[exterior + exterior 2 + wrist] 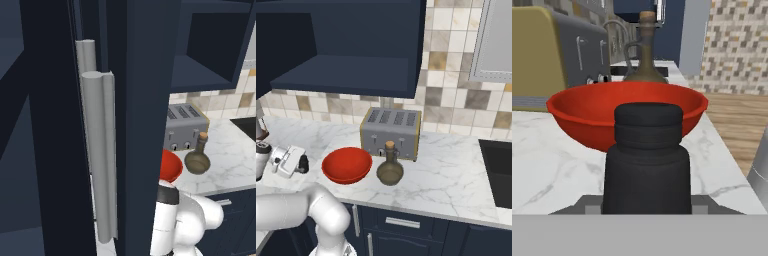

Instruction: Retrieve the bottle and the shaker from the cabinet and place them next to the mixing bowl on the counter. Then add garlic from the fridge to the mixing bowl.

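So the claw (302, 164) is way over on the left of the counter (456, 180), closed around the little black shaker (647, 160), which you can see from the hand camera sitting upright right in front of the lens, low over the marble. Just to its right is the red bowl (347, 165), close enough that in the hand camera the shaker's top overlaps the near rim. That's my main worry: if the arm pushes any further toward the bowl before letting go, the shaker could bump the rim and shove the bowl, and the bowl could then knock the bottle (390, 167), which stands just beside it on the right with its cork on, in front of the toaster (391, 131). A round-bellied flask with a thin neck looks tippy to me. Other risk: I can't tell whether the shaker's base is actually touching the counter yet, so opening too early could drop it and let it topple or roll toward the counter's front edge, which seems near. Also the garlic part isn't done, the bowl looks empty from here.
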### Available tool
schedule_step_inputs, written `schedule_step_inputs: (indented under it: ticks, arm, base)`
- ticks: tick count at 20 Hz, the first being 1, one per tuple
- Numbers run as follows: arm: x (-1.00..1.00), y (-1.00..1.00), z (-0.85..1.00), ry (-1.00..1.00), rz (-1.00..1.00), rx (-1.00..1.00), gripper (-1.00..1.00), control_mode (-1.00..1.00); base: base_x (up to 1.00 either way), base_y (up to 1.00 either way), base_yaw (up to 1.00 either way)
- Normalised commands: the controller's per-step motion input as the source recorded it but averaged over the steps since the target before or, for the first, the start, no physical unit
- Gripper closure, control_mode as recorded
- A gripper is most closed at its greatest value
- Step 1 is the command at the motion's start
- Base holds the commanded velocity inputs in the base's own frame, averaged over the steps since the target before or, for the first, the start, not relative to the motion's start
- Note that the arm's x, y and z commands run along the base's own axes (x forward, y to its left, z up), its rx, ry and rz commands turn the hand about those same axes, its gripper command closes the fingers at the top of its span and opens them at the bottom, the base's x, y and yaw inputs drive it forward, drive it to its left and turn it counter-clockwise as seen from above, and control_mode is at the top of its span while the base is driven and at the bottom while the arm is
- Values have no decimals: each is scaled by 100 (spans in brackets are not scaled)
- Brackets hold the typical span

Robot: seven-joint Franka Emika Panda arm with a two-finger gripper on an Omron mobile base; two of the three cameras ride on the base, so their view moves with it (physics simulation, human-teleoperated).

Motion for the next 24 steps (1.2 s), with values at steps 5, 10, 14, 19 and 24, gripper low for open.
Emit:
schedule_step_inputs:
  ticks: [5,10,14,19,24]
  arm:
    - [0,-16,2,0,3,0,100,-100]
    - [0,-29,20,0,1,0,100,-100]
    - [0,-28,0,0,1,0,100,-100]
    - [6,-27,-11,5,1,0,100,-100]
    - [5,-5,-7,2,0,0,100,-100]
  base:
    - [0,0,0]
    - [0,0,0]
    - [0,0,0]
    - [0,0,0]
    - [0,0,0]
